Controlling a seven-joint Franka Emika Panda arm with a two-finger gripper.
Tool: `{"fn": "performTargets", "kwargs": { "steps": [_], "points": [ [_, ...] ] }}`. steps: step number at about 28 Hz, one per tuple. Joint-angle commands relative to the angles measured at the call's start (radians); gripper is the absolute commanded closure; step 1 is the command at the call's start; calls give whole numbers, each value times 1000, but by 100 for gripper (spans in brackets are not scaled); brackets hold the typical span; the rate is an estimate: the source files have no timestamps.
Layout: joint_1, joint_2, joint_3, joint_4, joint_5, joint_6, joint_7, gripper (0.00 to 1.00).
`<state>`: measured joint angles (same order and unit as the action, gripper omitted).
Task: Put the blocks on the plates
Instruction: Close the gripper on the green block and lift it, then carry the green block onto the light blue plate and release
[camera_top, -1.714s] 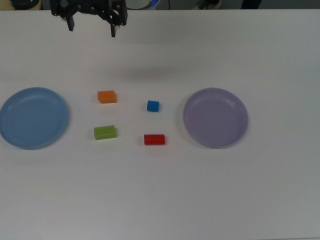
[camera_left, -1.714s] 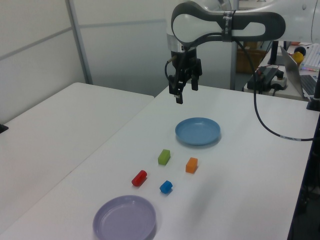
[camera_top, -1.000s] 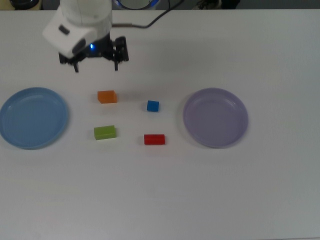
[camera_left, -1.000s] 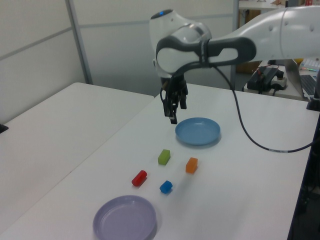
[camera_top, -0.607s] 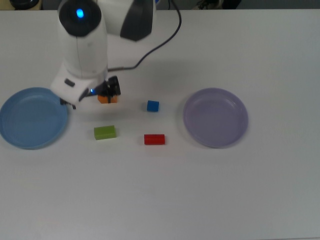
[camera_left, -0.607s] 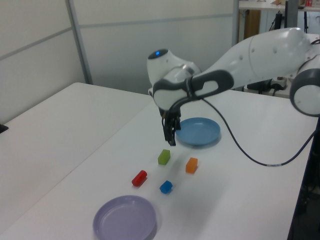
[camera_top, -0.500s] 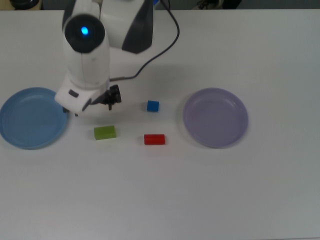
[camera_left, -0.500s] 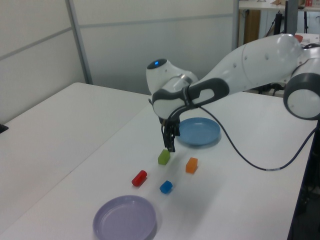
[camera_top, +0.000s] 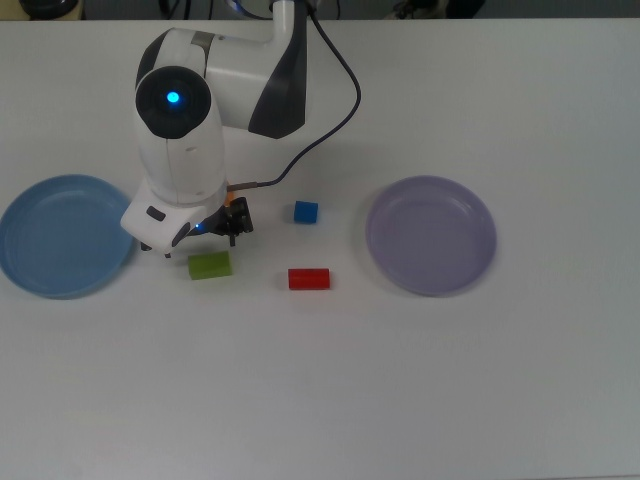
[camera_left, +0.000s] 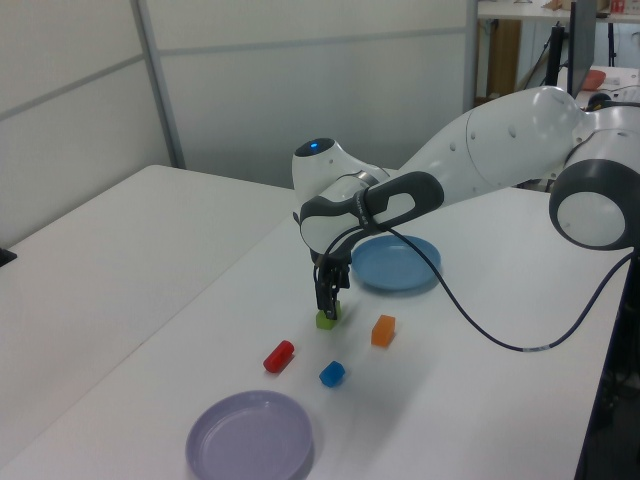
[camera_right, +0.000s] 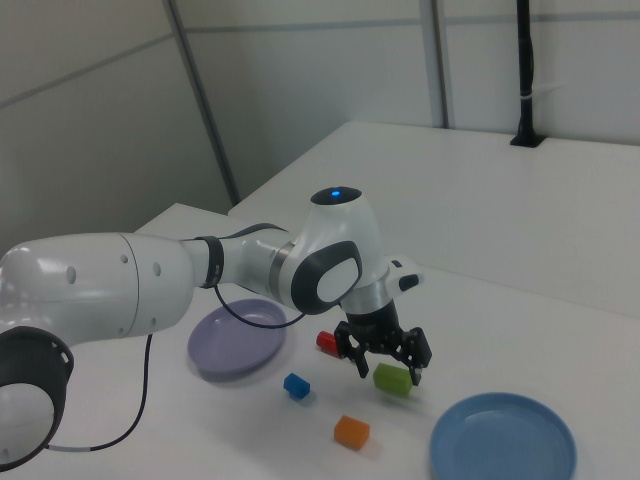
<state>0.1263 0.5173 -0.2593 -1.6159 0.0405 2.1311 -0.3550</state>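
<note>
Gripper (camera_right: 388, 367) spread open, straddling green block (camera_right: 393, 380) on worktop (camera_top: 400, 380), not grasping; light blue plate (camera_top: 60, 235) nearby. Risk: an off-centre close could nudge the block or tip it out of the fingers

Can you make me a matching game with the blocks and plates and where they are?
Going by the top view.

Things:
1. green block
2. blue cube
3. purple plate
4. blue plate

Places:
A. far left
B. far right
C. just under the gripper
D. above the red block

Pairs: 1-C, 2-D, 3-B, 4-A
</note>
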Motion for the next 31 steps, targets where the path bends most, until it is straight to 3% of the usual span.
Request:
{"fn": "performTargets", "kwargs": {
  "steps": [1, 9, 15, 18, 19, 21, 25, 31],
  "points": [
    [4, 1, 2, -3, 21, 15, 21, 0],
    [4, 33, 11, 1, 19, 70, 79, 1],
    [3, 36, 12, 2, 22, 95, 93, 19],
    [3, 41, 12, 2, 22, 98, 94, 33],
    [3, 44, 12, 2, 22, 98, 96, 45],
    [3, 41, 12, 2, 24, 98, 102, 56],
    [0, 11, 6, 20, 56, 78, 102, 76],
    [-75, -61, 3, 24, 61, -5, 64, 76]
  ]
}}
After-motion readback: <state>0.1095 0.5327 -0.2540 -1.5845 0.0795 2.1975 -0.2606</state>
